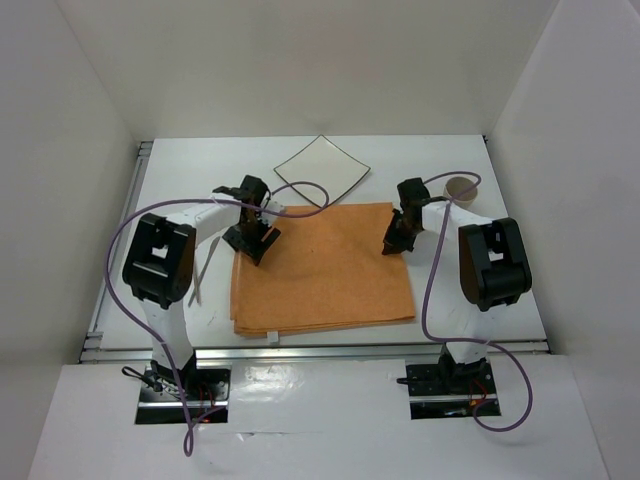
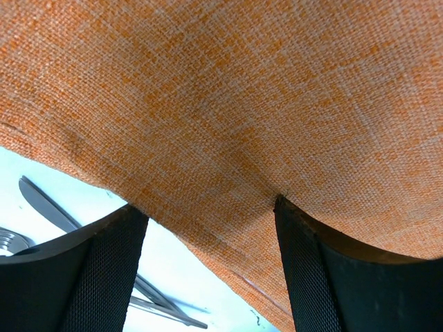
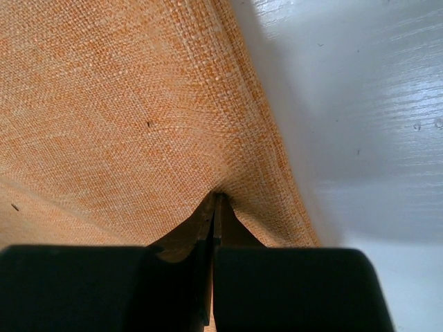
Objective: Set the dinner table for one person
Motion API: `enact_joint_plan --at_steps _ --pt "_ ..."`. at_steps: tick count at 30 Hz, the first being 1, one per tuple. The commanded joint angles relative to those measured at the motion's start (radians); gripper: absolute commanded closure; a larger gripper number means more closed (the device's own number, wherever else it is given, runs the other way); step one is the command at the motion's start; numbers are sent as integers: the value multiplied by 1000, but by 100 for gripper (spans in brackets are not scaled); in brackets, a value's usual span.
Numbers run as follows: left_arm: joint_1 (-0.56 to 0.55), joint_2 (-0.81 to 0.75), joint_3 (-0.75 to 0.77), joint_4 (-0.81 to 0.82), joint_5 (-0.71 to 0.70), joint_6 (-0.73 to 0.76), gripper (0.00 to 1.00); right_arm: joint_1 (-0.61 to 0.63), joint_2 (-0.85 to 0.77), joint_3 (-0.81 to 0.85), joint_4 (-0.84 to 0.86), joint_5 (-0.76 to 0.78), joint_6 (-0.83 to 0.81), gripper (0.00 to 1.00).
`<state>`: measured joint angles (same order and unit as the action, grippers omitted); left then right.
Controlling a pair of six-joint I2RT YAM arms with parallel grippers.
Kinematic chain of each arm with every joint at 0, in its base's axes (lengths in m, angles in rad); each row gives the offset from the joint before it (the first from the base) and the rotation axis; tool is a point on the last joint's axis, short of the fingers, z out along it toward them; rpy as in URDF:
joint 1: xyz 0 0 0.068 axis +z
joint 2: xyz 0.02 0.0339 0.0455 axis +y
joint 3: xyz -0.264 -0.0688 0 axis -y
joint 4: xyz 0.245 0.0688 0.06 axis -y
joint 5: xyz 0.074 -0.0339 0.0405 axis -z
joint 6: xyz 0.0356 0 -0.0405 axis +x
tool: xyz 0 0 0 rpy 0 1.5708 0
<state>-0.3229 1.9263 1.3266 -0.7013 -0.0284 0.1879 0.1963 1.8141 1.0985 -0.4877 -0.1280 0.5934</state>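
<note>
Right gripper [image 3: 214,200] nose-down, tight on orange mat [image 1: 320,270]; left gripper [image 2: 208,204] agape

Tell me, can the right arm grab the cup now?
Probably not yet. The right gripper is pinched shut on the edge of the orange cloth, so it would have to let go first. The cup stands just behind it, with nothing in between.

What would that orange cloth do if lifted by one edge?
Probably flop and drape: the orange cloth puckers where the right jaws pinch it. Its coarse weave likely resists slipping. Stacked layers at its near edge might slide apart.
</note>
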Motion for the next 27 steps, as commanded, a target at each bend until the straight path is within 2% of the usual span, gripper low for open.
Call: enact_joint_plan --at_steps 1,2,4,6,7,8,11,14,16,17,18,19,21,27 --pt "-7 -35 -35 62 50 5 21 6 36 6 54 67 -26 100" --pt "-7 -35 -35 62 39 5 21 6 36 6 54 53 -35 100" --pt "-7 -58 -18 72 30 -4 19 26 7 35 28 44 -46 90" --pt "2 -78 40 62 39 -4 18 64 -42 82 -3 74 -55 76" --pt "2 -87 71 50 39 -14 18 77 -55 107 -15 89 -64 63" --pt "2 -87 104 33 39 -25 17 97 -65 135 -29 117 -64 55" --pt "2 -87 236 -58 50 -70 17 109 -79 242 -51 105 -64 37" --pt "24 -131 270 -102 88 -90 17 109 -90 256 41 4 7 36" --pt "50 -179 270 -113 116 -90 16 109 -90 181 214 -76 67 34" --pt "60 -191 270 -113 136 -90 16 109 -90 152 281 -143 156 32" --pt "79 -200 270 -128 136 -90 16 98 -57 129 405 -168 204 32" --pt "88 -210 270 -129 145 -90 16 98 -33 112 453 -182 248 32" --pt "114 -233 270 -156 145 -80 16 89 25 133 489 -171 317 32" --pt "191 -308 214 -156 163 -48 16 89 221 283 535 -140 341 32"
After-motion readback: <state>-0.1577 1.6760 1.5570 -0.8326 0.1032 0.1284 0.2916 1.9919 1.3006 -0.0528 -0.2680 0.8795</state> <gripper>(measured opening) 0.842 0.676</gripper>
